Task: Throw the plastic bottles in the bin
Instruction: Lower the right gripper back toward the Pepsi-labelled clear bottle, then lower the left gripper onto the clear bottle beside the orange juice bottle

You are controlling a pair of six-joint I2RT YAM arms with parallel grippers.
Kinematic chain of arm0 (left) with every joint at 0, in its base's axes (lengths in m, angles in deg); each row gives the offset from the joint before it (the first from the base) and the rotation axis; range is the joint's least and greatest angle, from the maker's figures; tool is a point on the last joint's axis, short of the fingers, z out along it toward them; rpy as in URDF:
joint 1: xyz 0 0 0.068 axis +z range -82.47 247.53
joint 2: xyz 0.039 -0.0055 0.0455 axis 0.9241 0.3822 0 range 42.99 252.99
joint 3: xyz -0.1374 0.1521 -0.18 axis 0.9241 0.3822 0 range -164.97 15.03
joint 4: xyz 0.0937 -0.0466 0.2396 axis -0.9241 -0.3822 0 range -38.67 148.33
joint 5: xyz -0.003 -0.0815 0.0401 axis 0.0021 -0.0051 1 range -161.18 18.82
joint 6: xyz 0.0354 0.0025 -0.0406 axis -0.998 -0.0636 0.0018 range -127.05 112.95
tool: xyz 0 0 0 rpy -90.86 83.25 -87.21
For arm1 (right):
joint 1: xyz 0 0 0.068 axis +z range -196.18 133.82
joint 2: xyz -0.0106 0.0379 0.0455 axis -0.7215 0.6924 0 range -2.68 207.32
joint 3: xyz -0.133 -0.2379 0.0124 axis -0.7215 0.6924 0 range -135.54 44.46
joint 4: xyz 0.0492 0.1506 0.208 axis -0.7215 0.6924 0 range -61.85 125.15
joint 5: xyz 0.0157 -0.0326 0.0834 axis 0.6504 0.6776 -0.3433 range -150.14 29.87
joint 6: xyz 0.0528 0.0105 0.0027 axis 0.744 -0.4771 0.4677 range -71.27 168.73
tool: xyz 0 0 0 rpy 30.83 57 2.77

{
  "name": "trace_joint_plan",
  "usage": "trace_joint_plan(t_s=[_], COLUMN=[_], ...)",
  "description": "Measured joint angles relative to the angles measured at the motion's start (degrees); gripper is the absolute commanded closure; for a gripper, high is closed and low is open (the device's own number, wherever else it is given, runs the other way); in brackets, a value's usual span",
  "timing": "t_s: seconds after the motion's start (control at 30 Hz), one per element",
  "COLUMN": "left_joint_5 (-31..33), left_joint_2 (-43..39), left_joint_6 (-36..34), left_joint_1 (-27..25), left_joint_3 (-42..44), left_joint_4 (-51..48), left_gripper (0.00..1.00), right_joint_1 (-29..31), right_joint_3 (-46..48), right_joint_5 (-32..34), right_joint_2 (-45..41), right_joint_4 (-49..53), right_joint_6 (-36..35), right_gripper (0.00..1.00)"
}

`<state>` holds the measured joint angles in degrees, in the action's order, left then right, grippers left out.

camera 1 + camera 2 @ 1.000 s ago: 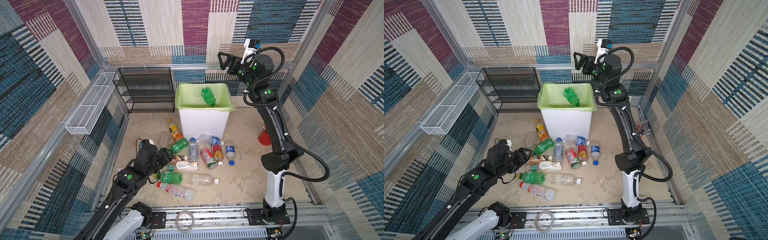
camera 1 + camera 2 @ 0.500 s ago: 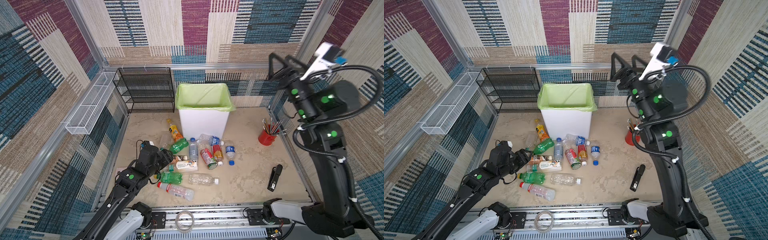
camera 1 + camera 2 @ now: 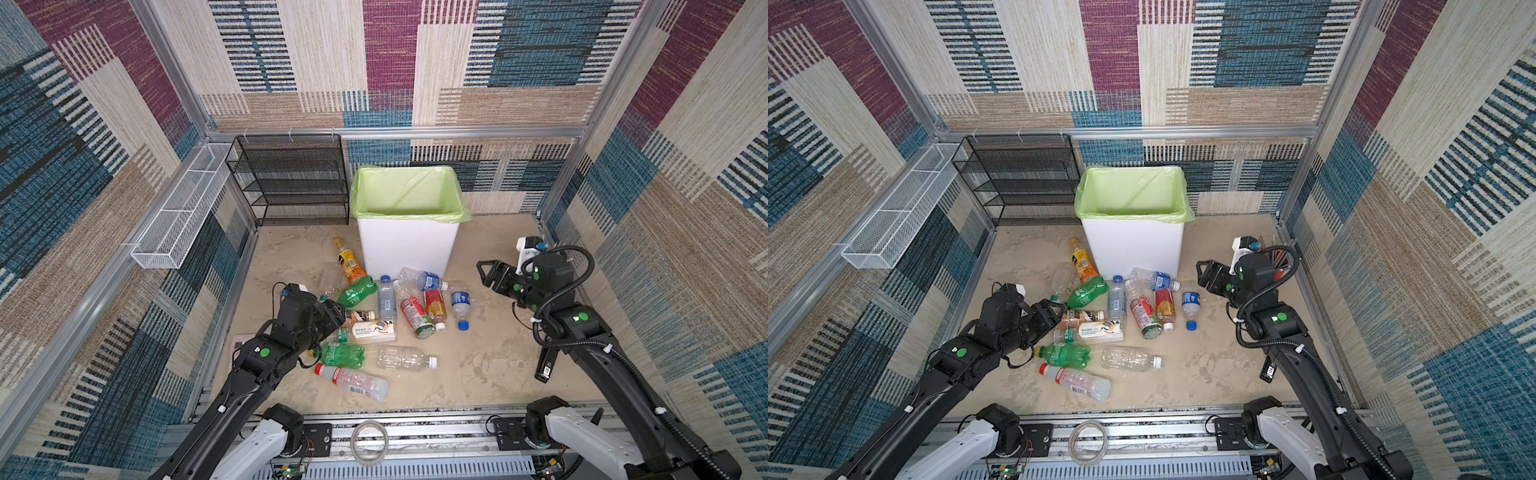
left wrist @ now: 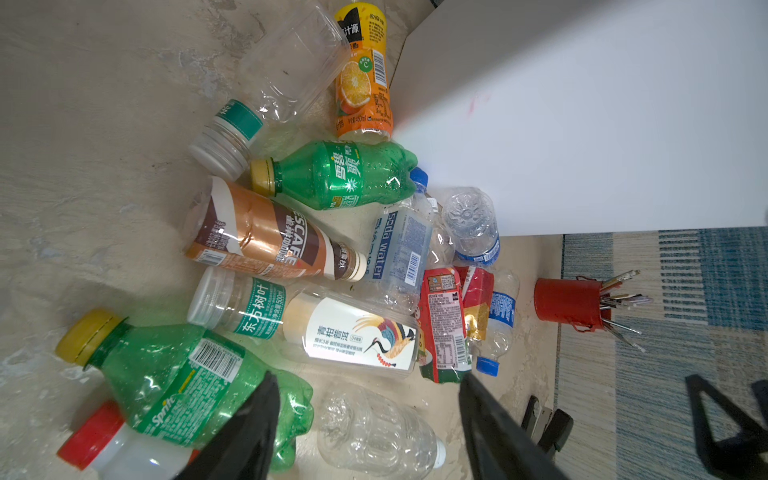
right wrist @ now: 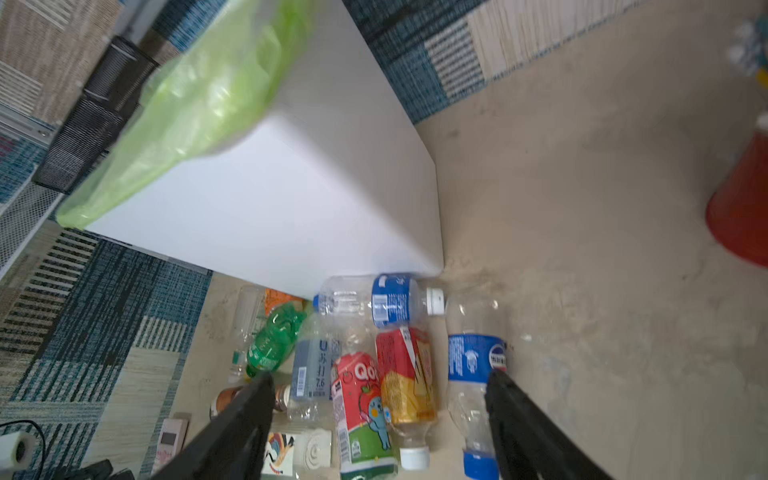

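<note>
Across the lower middle of both top views, the plastic bottles lie on their sides in a loose heap on the floor, just in front of the bin, a few touching its white wall. At the left of the heap the left gripper hovers low over it with its fingers spread and nothing between them; its wrist view shows a green bottle and a clear bottle beneath. At the right, the right gripper hangs beside the heap, fingers likewise apart and empty, facing a blue-labelled bottle at the heap's right edge. These bottles look empty, so they should be very light, thin-walled and springy: they will likely dent under a squeeze, roll when nudged, and slip on their glossy labels. The best hold is probably across the middle of the body, jaws square to the long axis, not on the tapering neck or cap. The blue-labelled bottle seems the easy pick, with bare floor on one side for a finger.
</note>
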<state>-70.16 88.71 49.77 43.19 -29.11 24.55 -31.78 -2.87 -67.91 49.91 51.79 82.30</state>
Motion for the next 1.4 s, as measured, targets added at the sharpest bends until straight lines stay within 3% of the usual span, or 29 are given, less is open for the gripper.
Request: trace_joint_plan(t_s=[0.2,0.57,0.73,0.9,1.13,1.4], left_joint_5=[-2.1,-4.5,-3.3,-1.2,0.6,1.5], left_joint_2=[-0.5,-1.6,-2.6,-3.4,-5.6,-1.6], left_joint_6=[-1.4,-2.7,4.6,13.2,24.7,29.6], left_joint_1=[1.4,2.5,2.6,2.6,2.6,6.2], left_joint_3=[-0.7,-0.2,1.2,2.3,1.3,1.1], left_joint_4=[-1.8,-6.1,-9.0,-12.7,-20.6,-21.4], left_gripper=[0.3,0.32,0.37,0.42,0.43,0.39], right_joint_1=[0.0,0.0,0.0,0.0,0.0,0.0], right_joint_3=[10.9,14.0,14.7,16.5,17.0,16.9], right_joint_5=[-2.8,-4.5,-8.0,-9.9,-11.7,-11.9], right_joint_2=[-2.3,-4.1,-3.9,-5.0,-7.5,-6.8], right_joint_4=[3.0,7.1,7.2,7.1,6.3,4.6], right_joint_6=[6.6,10.5,9.3,3.7,-0.7,-1.7], right_gripper=[0.23,0.24,0.24,0.24,0.24,0.23])
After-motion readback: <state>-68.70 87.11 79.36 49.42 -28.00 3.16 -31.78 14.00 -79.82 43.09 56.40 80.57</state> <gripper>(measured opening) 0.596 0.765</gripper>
